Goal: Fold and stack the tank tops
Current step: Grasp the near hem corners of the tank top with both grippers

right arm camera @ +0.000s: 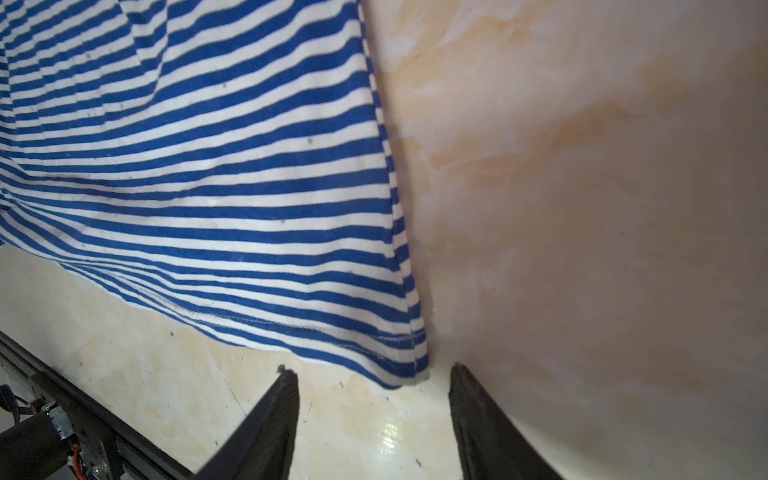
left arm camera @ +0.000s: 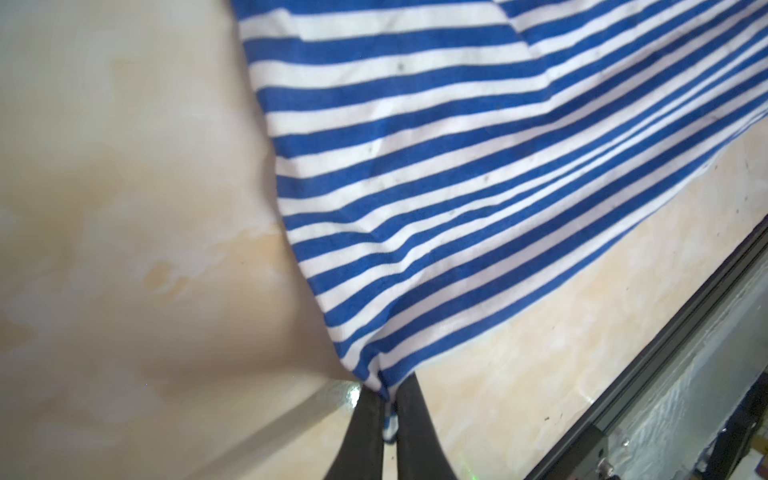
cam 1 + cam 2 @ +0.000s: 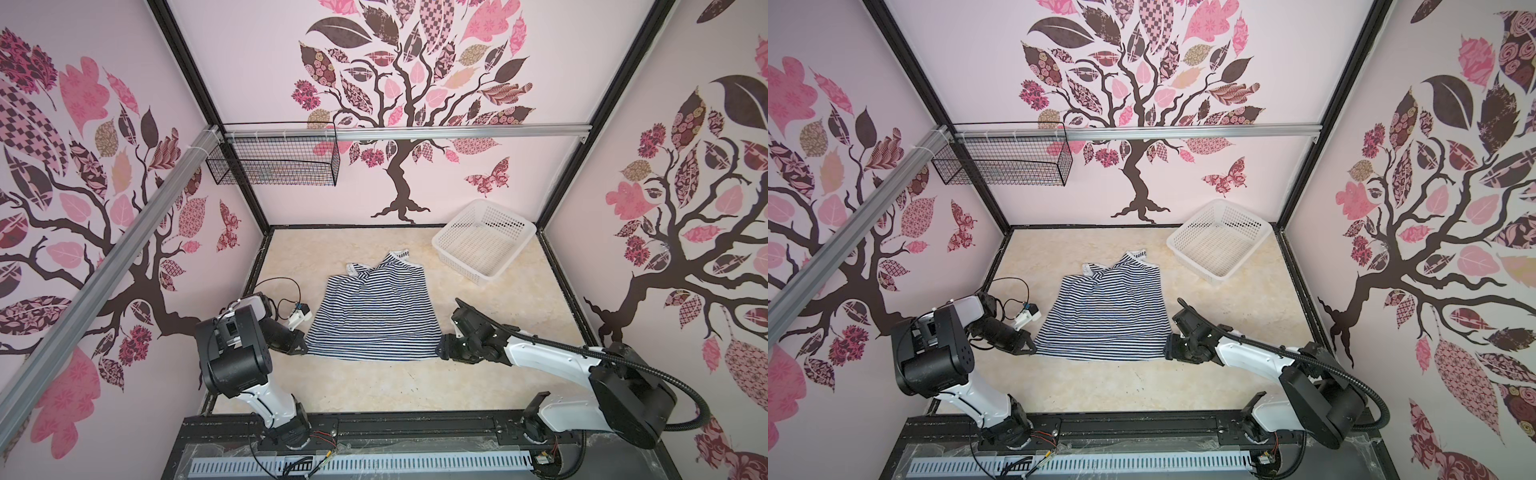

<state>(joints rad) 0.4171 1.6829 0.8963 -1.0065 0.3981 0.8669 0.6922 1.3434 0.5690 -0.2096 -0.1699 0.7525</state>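
Note:
One navy-and-white striped tank top (image 3: 374, 307) (image 3: 1106, 311) lies spread on the beige table, neckline toward the back wall and hem toward the front. My left gripper (image 3: 305, 351) (image 3: 1034, 351) is at the hem's left corner. In the left wrist view that gripper (image 2: 388, 395) is shut, pinching the corner of the tank top (image 2: 415, 166). My right gripper (image 3: 438, 351) (image 3: 1167, 353) is at the hem's right corner. In the right wrist view it (image 1: 372, 374) stands open, low over the table, with the tank top's (image 1: 208, 187) corner just beyond its fingertips and untouched.
A white perforated basket (image 3: 461, 262) (image 3: 1196, 253) sits at the back right of the table. A black wire basket (image 3: 274, 160) (image 3: 1005, 160) hangs on the back rail at the left. A small white part with a black cable (image 3: 299, 316) (image 3: 1027, 316) is mounted on my left gripper.

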